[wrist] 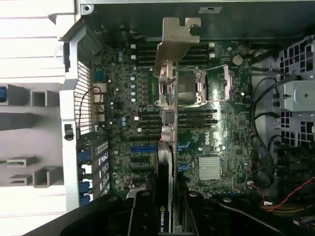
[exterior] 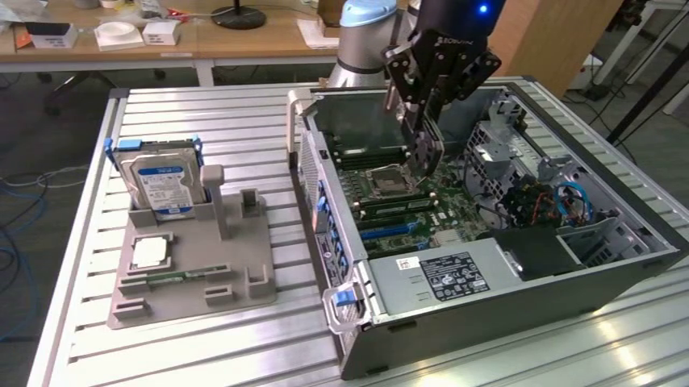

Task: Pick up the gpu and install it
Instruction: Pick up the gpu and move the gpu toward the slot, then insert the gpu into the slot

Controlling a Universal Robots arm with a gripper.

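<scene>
Over open computer case (exterior: 453,330) | jaws pinching gpu (wrist: 167,123), edge-on above motherboard (wrist: 231,128) | long axis runs straight out from jaws, silver bracket (wrist: 177,42) at far end | blue slots (wrist: 142,147) below, just beside card's line
</scene>
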